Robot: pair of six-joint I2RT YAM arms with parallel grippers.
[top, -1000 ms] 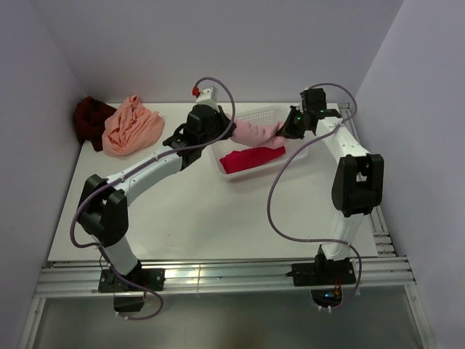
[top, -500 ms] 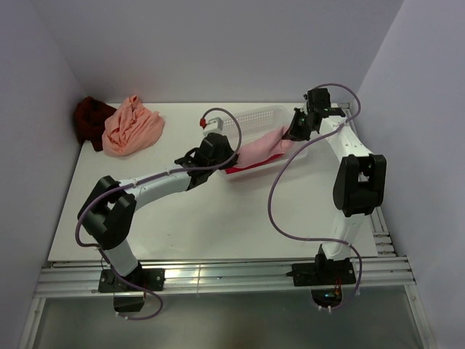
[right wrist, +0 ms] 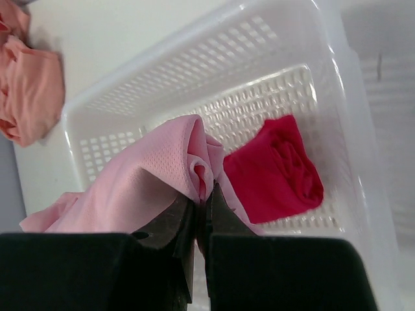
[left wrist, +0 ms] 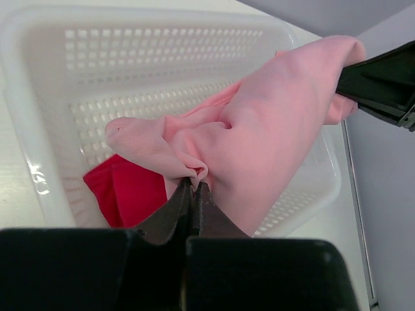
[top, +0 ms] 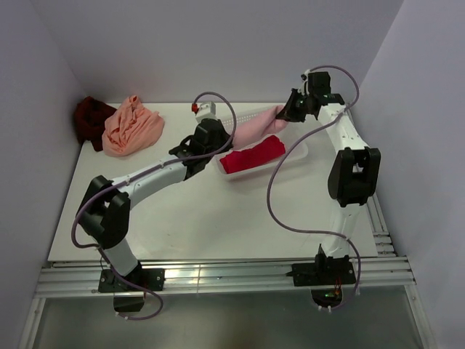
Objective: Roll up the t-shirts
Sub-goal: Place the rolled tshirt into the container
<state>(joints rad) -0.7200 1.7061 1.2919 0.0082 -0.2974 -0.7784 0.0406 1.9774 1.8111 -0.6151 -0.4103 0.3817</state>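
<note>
The light pink shirt [top: 254, 125] has gone up. Half a second ago it hung low across the front of the basket [top: 299, 151] and hid most of what was inside. Now it is held higher, stretched between the two claws above the basket. The left claw [left wrist: 194, 189] has moved up and back from the near edge of the basket. The right claw [right wrist: 202, 194] has moved up and back too.

The left claw is pinched tight on a bunched fold at one end of the pink shirt. The right claw is pinched tight on a fold at the other end. The shirt sags a little in the middle and is still crumpled, not flat.

I think this means the shirt is being taken out of the basket. It has not been laid on the table [top: 203, 211] yet, so no rolling has begun.

Now the count. There are four shirts:
- One light pink shirt, up in the air.
- One red shirt [top: 252, 154], lying in the basket under it.
- One orange shirt [top: 132, 125], in a heap at the far left of the table.
- One dark red shirt [top: 90, 120], touching it in the corner.

There is one basket. There are two claws.
</note>
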